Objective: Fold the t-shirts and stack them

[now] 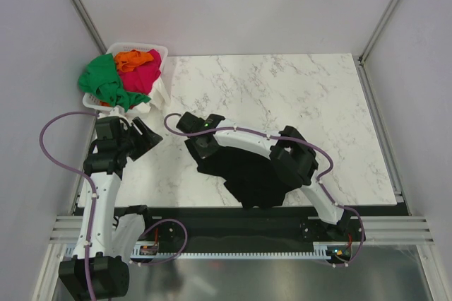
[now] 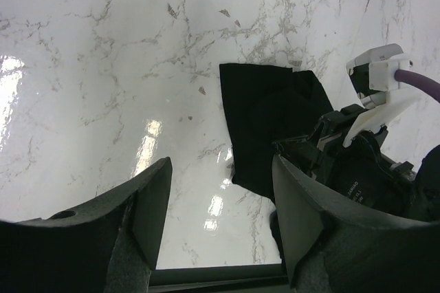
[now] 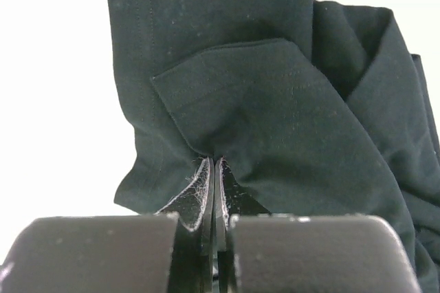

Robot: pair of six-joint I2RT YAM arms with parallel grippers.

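**Black t-shirt** (image 1: 251, 177): lies bunched on the marble bench (image 1: 296, 96) near its front edge, between the two arms. The right forearm crosses over it. It is not flat and no fold is made.

**Right hand** (image 3: 214, 169): pressed together, pinching a hemmed flap at the shirt's left end.

**Left hand** (image 2: 220, 172): spread and holding nothing. It hovers over bare marble just left of the shirt's nearest corner.

**Step, as I judge it:** laying out the first tee, so the task is barely begun. The next move likely needs the left hand to take a second edge or corner. The pair could then draw the cloth taut and flat before any fold.

**Around:** a white slotted basket (image 1: 159, 52) sits at the bench's far left corner, just beyond the left hand. Heaped in it are a green tee (image 1: 106, 80), an orange tee (image 1: 131, 58) and a pink-red tee (image 1: 145, 75). The green one spills over the near rim.

**In the way:** the right arm lies over the cloth it must spread. The layers are overlapped, so a pull may drag more than one.
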